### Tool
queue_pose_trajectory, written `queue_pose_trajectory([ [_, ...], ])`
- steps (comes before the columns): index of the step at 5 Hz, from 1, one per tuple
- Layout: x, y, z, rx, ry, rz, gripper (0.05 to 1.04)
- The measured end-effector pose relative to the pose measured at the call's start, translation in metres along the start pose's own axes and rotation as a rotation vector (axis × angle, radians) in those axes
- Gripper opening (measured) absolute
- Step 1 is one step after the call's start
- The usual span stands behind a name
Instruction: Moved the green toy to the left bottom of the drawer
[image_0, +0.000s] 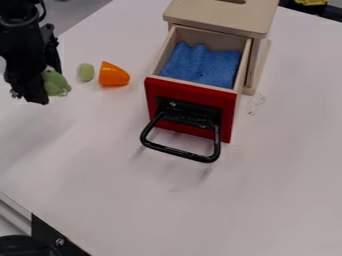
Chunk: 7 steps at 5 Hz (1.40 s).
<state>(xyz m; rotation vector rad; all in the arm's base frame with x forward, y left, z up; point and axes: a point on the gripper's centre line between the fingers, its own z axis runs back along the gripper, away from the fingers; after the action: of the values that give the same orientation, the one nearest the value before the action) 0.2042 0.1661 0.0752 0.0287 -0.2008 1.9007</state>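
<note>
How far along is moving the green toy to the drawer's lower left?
Grasping looks done. In hand: the green toy, held by the pincer left of the orange piece. Remaining: bringing it to the lower left of the drawer and releasing.

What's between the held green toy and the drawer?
Two things on the table, per the camera view: a small green oval nearer the green toy, then an orange piece nearer the drawer.

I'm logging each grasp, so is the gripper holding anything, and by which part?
Yes, the gripper appears to hold the green toy by its side farther from the drawer.
</note>
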Motion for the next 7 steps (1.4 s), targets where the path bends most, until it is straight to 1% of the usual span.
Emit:
queue_pose_trajectory([
  [1, -0.015, 0.013, -0.011, 0.016, 0.031, -0.057, 0.569],
  [2, -0.032, 0.021, -0.021, 0.017, 0.033, -0.147, 0.569],
  [3, -0.041, 0.032, -0.031, 0.031, 0.023, -0.209, 0.569],
  [4, -0.046, 0.043, -0.044, 0.065, 0.038, -0.244, 0.569],
  [5, -0.045, 0.046, -0.051, 0.087, 0.047, -0.29, 0.614],
  [6, -0.043, 0.049, -0.051, 0.104, 0.044, -0.311, 0.921],
  [7, -0.042, 0.047, -0.041, 0.08, 0.03, -0.324, 1.002],
])
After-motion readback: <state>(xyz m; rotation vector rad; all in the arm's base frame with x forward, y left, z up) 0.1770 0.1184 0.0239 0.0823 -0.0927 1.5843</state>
